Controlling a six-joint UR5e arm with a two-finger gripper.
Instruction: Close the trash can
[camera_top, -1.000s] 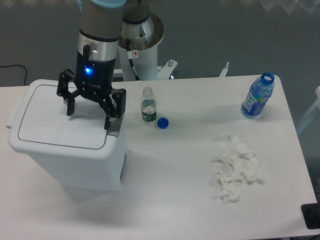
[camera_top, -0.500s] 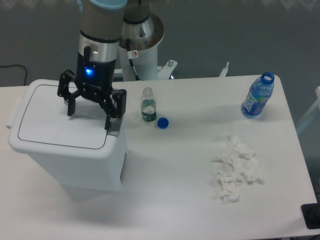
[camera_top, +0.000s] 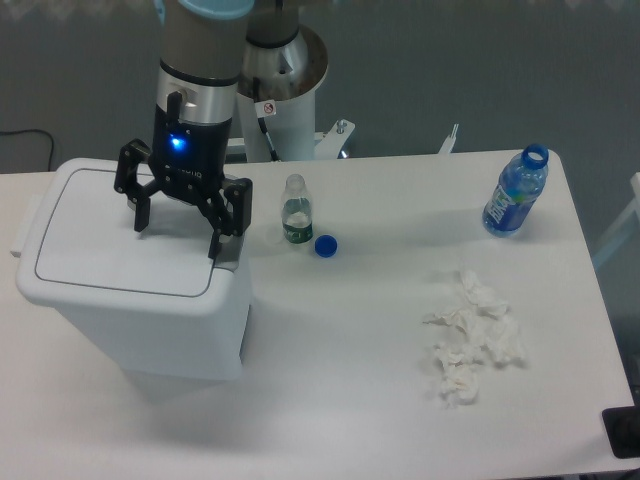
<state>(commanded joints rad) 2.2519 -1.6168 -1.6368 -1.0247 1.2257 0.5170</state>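
Note:
The trash can (camera_top: 140, 320) is a large white bin at the table's left, its flat lid (camera_top: 110, 245) lying down level on the body. A grey latch tab (camera_top: 229, 264) shows at the lid's right edge. My gripper (camera_top: 176, 240) hangs just over the lid's right half, open, its black fingers (camera_top: 214, 237) spread wide with nothing between them. The right fingertip sits right above the latch tab; whether it touches I cannot tell.
A small clear bottle (camera_top: 295, 210) without a cap stands right of the bin, its blue cap (camera_top: 325, 245) beside it. A blue open bottle (camera_top: 516, 192) stands at the far right. Crumpled white tissues (camera_top: 470, 340) lie front right. The arm's base (camera_top: 280, 90) rises behind the table.

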